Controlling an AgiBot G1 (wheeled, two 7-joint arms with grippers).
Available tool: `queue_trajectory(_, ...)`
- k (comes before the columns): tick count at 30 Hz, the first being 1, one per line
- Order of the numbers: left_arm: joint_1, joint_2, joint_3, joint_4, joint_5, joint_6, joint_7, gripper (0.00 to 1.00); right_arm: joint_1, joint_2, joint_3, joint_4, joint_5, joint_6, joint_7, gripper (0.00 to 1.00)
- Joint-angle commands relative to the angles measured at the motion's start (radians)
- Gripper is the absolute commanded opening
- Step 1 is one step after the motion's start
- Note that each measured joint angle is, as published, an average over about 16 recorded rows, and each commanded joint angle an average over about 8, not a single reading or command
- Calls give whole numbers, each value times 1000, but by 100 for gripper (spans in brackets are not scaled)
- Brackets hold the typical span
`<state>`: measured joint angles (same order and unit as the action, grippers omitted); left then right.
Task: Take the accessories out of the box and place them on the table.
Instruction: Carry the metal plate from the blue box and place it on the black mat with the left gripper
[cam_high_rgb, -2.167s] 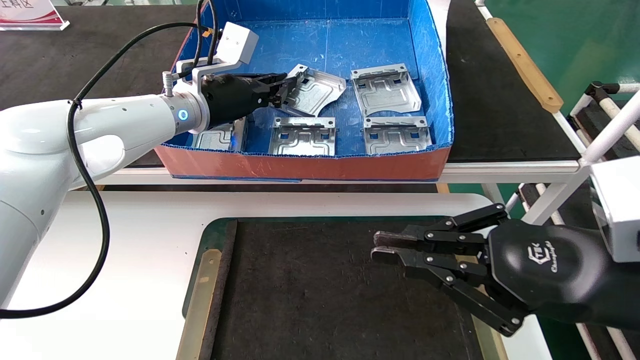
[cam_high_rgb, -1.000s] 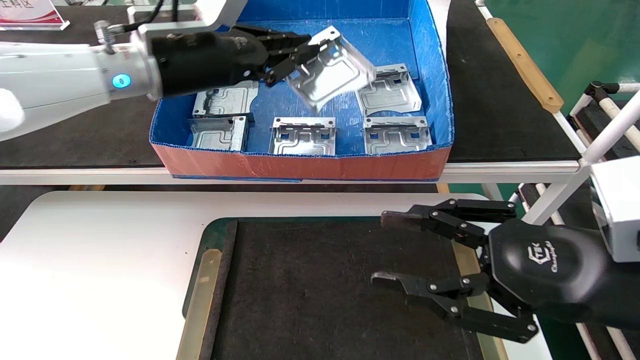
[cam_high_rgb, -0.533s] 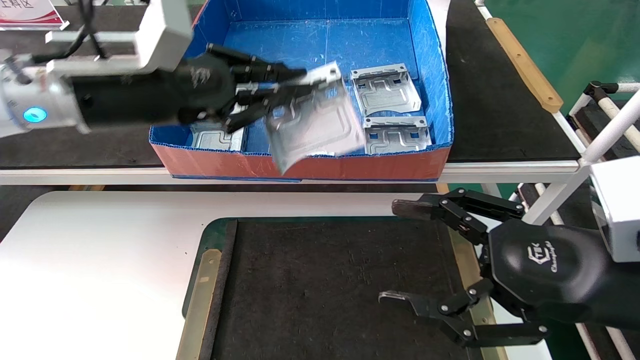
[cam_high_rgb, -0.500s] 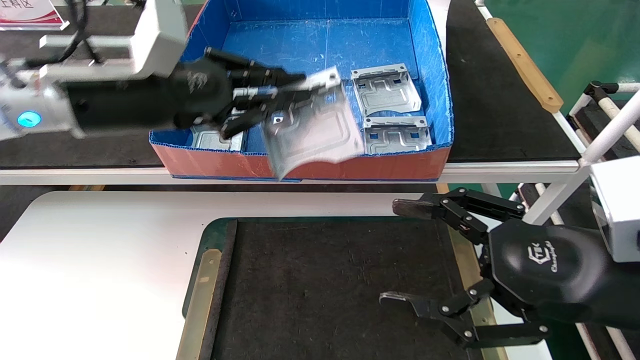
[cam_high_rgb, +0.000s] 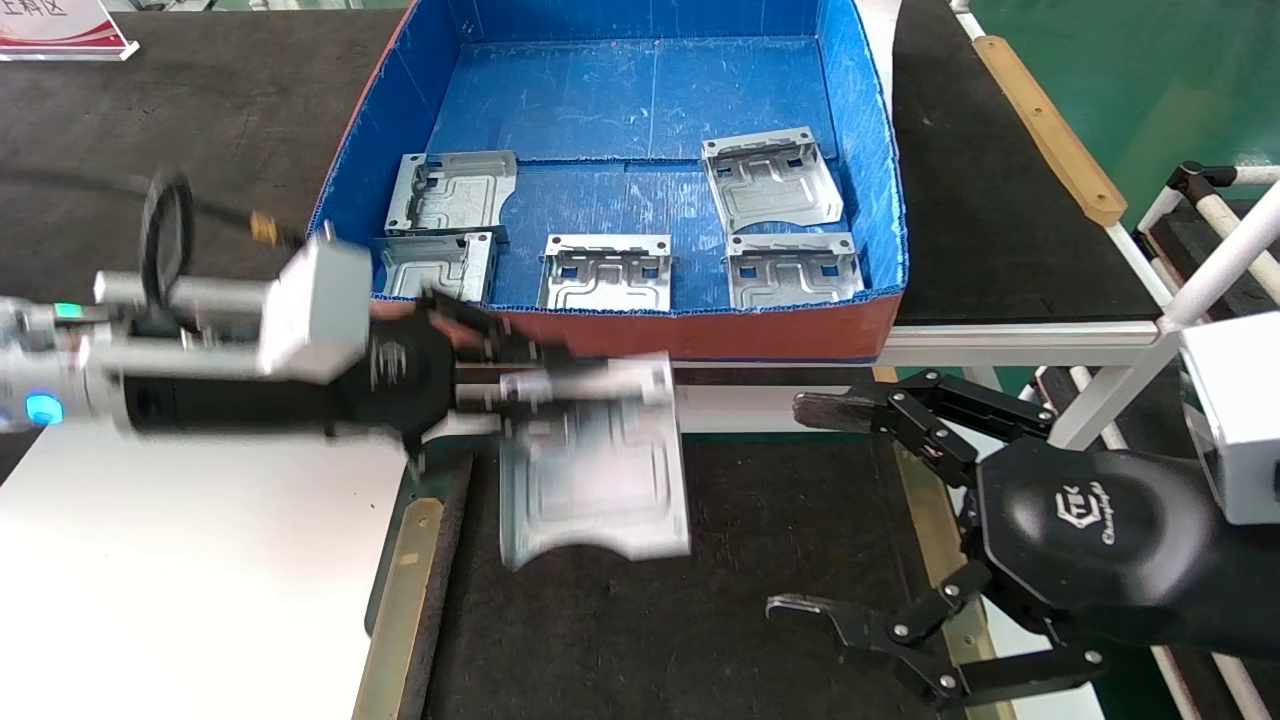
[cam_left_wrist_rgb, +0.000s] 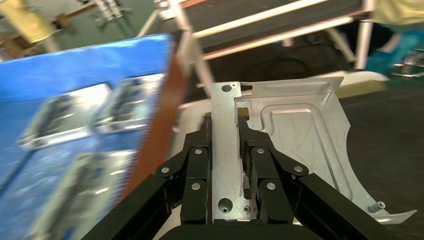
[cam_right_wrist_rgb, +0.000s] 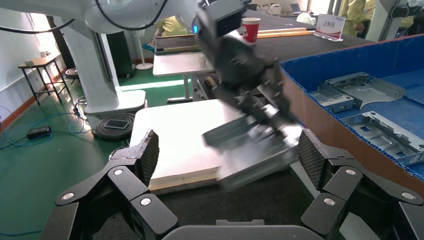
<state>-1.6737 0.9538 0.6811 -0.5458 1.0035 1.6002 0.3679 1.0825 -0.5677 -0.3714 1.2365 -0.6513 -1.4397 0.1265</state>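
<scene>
five plates left: five silver plates lie in the blue box (cam_high_rgb: 860, 180) in the upper middle of the head view, two at its left, one in the middle, two at its right
sixth plate: the carried plate (cam_high_rgb: 595, 465) hangs at centre frame, out of the box, over the far-left part of the dark mat (cam_high_rgb: 700, 600), arc-notched edge toward the bottom of the frame
left gripper: the left gripper (cam_high_rgb: 510, 385) comes in from the left edge, clamped on the plate's upper flange; in the left wrist view the fingers (cam_left_wrist_rgb: 197, 165) sit one on each side of that flange (cam_left_wrist_rgb: 227, 150)
right gripper: the right gripper (cam_high_rgb: 810, 505) waits at lower right over the mat's right side, jaws spread wide, holding nothing
table: the white table (cam_high_rgb: 200, 560) fills the lower left, with the mat inset in it
step in hand: carrying the plate to its resting spot, as i judge it
how to do it well: lower until the notched edge is touching or just above the mat, level the plate first since it hangs from one edge, then let go; dropping it from height could make it bounce or slide
placing: set it toward the mat's left so later plates have room, and keep it well apart from the right gripper
risk: the hold is on a thin flange, so a quick swing might let the plate pivot
</scene>
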Motion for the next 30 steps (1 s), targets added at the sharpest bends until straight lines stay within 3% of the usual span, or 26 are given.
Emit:
queue_trajectory(1,36,-23,35,-66,-30,-1,-3,0,0,0,0,0,0,0,0,100)
queue_trajectory(9,91,35,138,-60,-66,-19,108,0,0,0,0,0,0,0,0,100)
queue_trajectory(20,99,250,182,202,-20,-131,311,0,0,0,0,0,0,0,0,100)
queue_trajectory(25,110,352,183,312,-13,-223,382,0,0,0,0,0,0,0,0,100)
queue_trajectory(30,143,410,189,325,-17,-405,424,0,0,0,0,0,0,0,0,100)
